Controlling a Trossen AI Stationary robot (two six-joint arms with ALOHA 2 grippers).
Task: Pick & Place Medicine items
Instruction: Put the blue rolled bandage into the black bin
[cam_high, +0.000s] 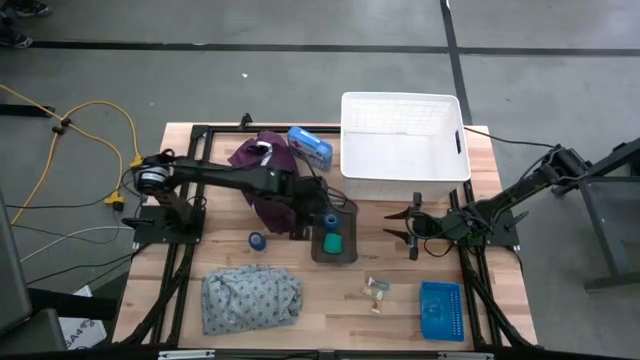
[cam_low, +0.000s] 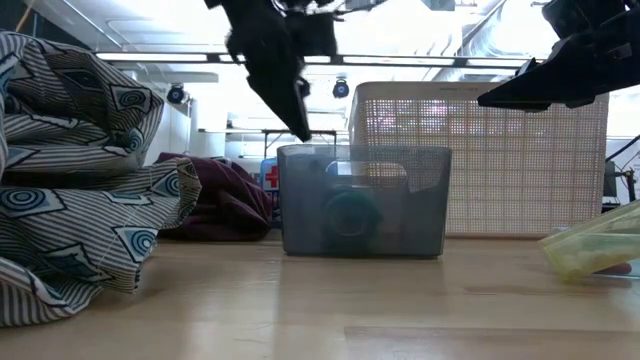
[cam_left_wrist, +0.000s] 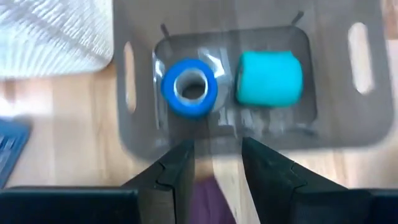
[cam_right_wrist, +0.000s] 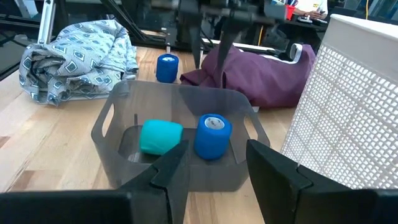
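arms: two, dark, slim jointed links
left gripper (cam_left_wrist: 214, 171): black, angular tapered fingers
right gripper (cam_right_wrist: 214, 174): black, same finger shape

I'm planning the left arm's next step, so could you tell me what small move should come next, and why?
Probably move the left gripper from above the grey bin toward the blue roll on the table. Its fingers are apart with nothing between them, and a blue roll stands in the bin beside a green roll. The other blue roll waits on the table.

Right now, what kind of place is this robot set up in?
Probably a robotics lab or workshop: a wooden table on a grey concrete floor, a loose yellow cable, and exposed ceiling ducts.
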